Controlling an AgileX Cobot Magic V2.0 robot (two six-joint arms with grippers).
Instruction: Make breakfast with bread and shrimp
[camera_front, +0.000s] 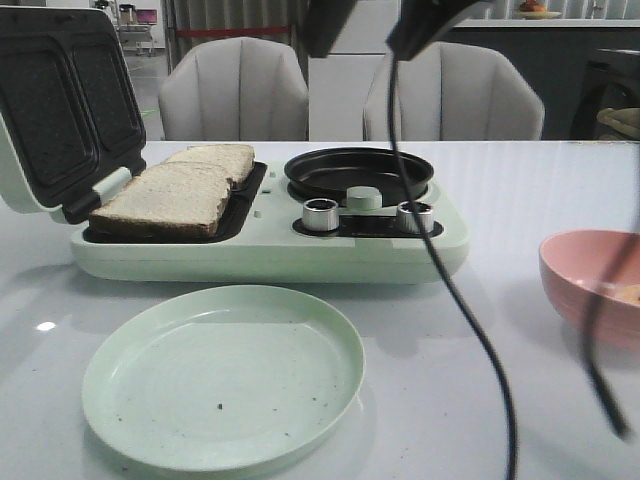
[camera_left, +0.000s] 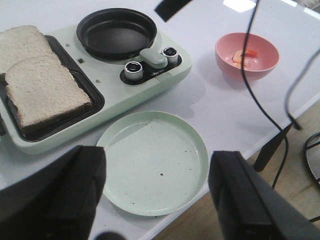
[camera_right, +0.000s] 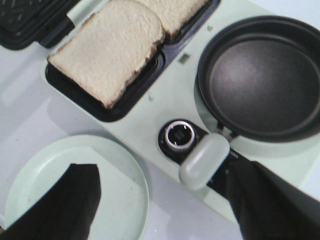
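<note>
Left end effector (camera_left: 157, 195) partly open, empty, hovering above pale green plate (camera_left: 152, 161) on white worktop (camera_left: 215, 100). Right end effector (camera_right: 165, 200) wide, empty, above knob (camera_right: 178, 136) of green breakfast maker (camera_right: 165, 95), beside black pan (camera_right: 262, 80). Two bread slices (camera_left: 42, 90) in open sandwich tray beyond plate. Shrimp (camera_left: 242, 56) in pink bowl (camera_left: 246, 55), well apart from both.

Two grey padded chairs (camera_front: 236, 90) stand behind the glossy white table (camera_front: 530, 190).
</note>
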